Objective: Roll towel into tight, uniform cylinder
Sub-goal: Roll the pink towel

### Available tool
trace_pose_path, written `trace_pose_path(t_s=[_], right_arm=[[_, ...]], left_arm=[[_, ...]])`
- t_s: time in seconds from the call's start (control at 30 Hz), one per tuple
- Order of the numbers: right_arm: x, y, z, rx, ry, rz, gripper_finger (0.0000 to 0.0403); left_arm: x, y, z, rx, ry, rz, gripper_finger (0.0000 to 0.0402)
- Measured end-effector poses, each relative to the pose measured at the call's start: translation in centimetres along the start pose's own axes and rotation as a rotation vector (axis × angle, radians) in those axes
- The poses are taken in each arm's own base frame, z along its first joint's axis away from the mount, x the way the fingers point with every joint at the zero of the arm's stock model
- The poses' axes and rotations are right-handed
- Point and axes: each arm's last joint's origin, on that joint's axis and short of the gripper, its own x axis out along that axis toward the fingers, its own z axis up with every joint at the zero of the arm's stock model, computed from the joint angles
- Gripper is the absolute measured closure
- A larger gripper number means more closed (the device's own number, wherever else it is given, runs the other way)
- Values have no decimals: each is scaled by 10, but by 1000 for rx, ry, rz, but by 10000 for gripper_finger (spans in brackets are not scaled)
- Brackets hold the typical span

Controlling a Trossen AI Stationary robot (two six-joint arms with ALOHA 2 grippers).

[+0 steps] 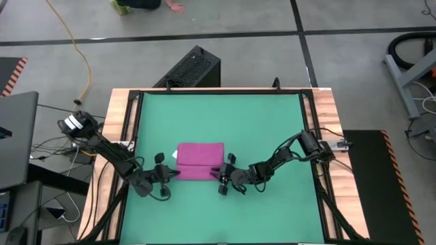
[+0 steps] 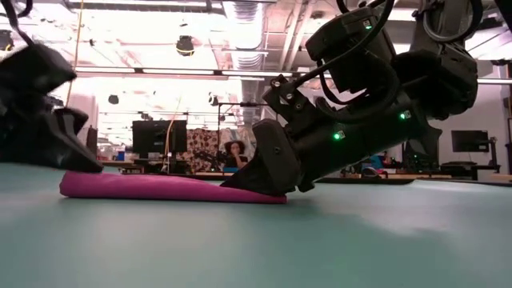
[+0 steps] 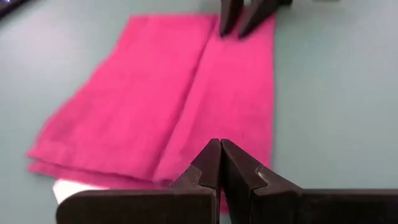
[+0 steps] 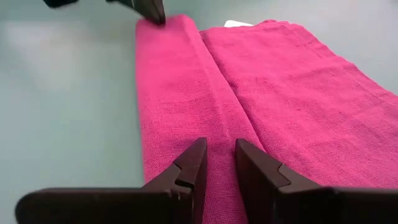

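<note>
The magenta-pink towel (image 1: pixel 199 161) lies flat on the green mat (image 1: pixel 272 122), with its near part turned over into a long folded strip (image 4: pixel 180 93). Its white tag (image 3: pixel 68 190) sticks out at the left end. My left gripper (image 1: pixel 170 175) is shut at the strip's left end. My right gripper (image 1: pixel 222 174) stands at the strip's right end, its fingers a little apart on the near side of the crease (image 4: pixel 219 124). My left gripper has its shut fingertips (image 3: pixel 220 149) just above the left end of the folded strip (image 3: pixel 199 134), slanting down from the table's left. Whether cloth is caught between them, I cannot tell. The towel lies on the mat. My right gripper sets its two fingertips (image 4: pixel 198 155) on the right end of the folded strip (image 4: pixel 186 134), slanting low from the table's right, along the strip. The crease runs past them on their far side. The cloth there lies smooth and flat on the mat (image 2: pixel 264 192).
Black rails (image 1: pixel 122 136) frame the mat on the left and right. Bare mat lies on the near and far sides of the towel. A black box (image 1: pixel 191 68) stands on the floor beyond the far edge. A laptop (image 1: pixel 17 136) sits at the left.
</note>
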Motion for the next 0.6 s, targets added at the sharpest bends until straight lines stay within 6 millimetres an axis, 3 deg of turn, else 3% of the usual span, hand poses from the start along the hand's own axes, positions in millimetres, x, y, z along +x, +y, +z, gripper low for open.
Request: trace_pose_path(t_s=[0.23, 0.33, 0.5, 0.6], right_arm=[[0, 0, 1, 0, -9, 3, 297], [-6, 4, 11, -43, -50, 27, 297], [-34, 18, 59, -135, -184, 79, 296], [-53, 26, 75, -251, -192, 136, 287]], left_arm=[[12, -1, -13, 5, 63, 58, 401], [13, 0, -18, -19, 106, 46, 401], [12, 0, -20, -35, 136, 38, 401], [12, 0, -21, -22, 141, 38, 401]])
